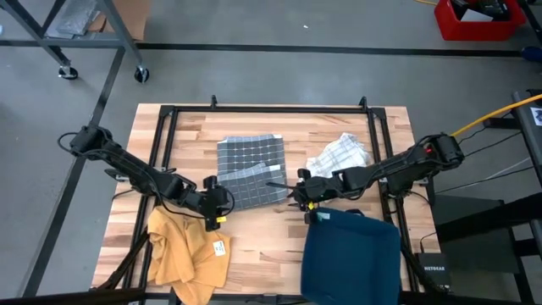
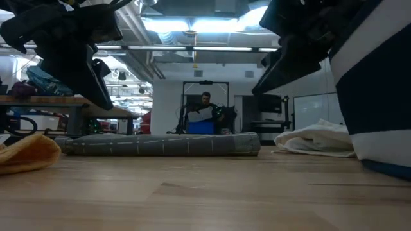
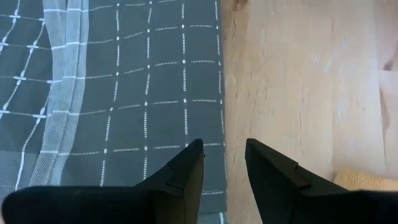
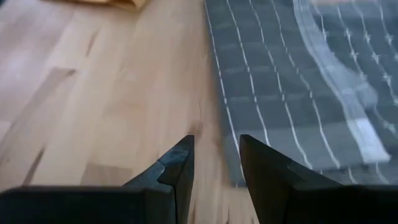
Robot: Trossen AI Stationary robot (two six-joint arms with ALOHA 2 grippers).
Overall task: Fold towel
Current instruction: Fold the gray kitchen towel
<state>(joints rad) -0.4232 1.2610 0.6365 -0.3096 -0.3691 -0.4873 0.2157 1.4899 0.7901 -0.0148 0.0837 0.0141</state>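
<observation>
You have each gripper, left (image 3: 222, 163) and right (image 4: 216, 163), narrowly parted and empty over the limp grey checked cloth towel's (image 1: 250, 169) near corners; pinch there.

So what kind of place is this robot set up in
Most likely a robotics lab or workshop. The wooden table stands on a bare grey floor, strip lights and exposed ducts run overhead, and a person sits among benches and equipment in the background.

Two dark jointed arms, black cables, wedge-shaped fingers (image 3: 180, 177).
</observation>
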